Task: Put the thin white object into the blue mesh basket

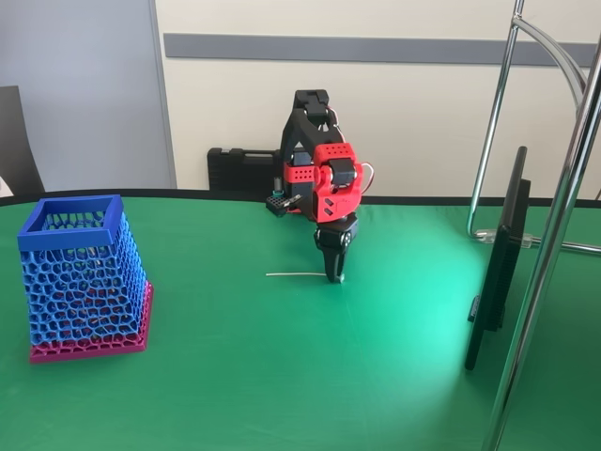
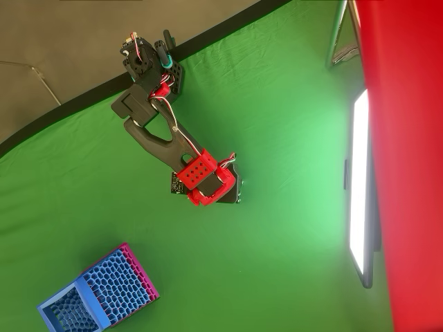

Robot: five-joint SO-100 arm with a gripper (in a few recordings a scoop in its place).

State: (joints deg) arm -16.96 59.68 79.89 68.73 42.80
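In the fixed view the red-and-black arm points its black gripper straight down onto the smooth green table, fingertips at the right end of the strand, a hair-thin, pale, nearly straight line lying flat; whether the fingers are pinched on it or parted I cannot tell. The basket, a tall square of irregular blue lattice with a solid blue rim and pink base, stands well apart at the left near the table's front edge. Open green cloth lies between them.

front table-level view, overhead view above
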